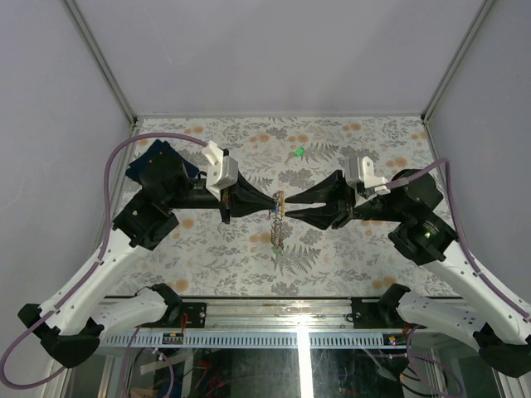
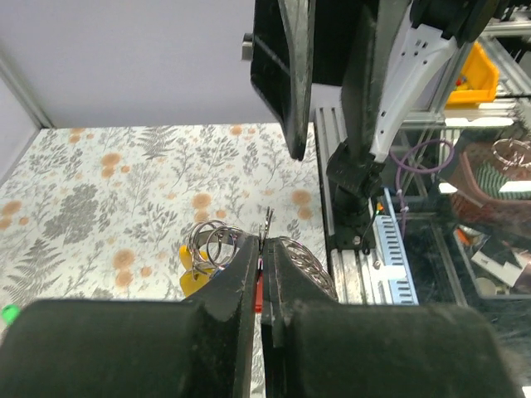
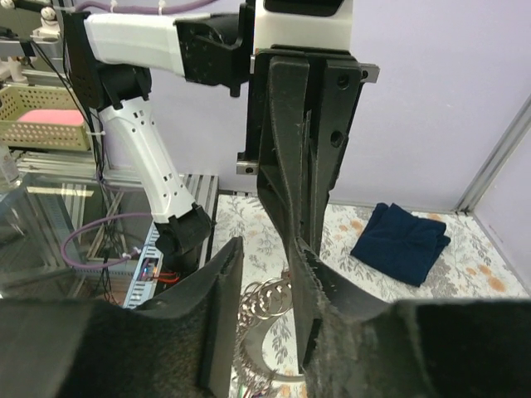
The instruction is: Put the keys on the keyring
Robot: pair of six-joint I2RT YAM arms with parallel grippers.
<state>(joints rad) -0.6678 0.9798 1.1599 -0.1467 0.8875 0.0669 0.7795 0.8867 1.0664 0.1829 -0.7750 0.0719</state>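
Observation:
My left gripper (image 1: 270,205) is held above the middle of the table, shut on the silvery keyring (image 1: 280,201); its chain (image 1: 276,234) hangs down. In the left wrist view the shut jaws (image 2: 264,242) pinch the ring edge. A red tag (image 2: 259,292) shows between them, a yellow tag (image 2: 192,267) and small rings (image 2: 211,240) hang to the left. My right gripper (image 1: 289,206) faces it, open, its fingers just beside the left fingertips. Its wrist view (image 3: 265,249) shows the rings (image 3: 270,297) in the gap. A green-tagged key (image 1: 298,152) lies alone on the table behind.
A dark blue folded cloth (image 1: 152,157) lies at the far left of the floral table (image 1: 365,257), also in the right wrist view (image 3: 402,240). Grey walls stand on three sides. The metal rail (image 1: 274,311) runs along the near edge.

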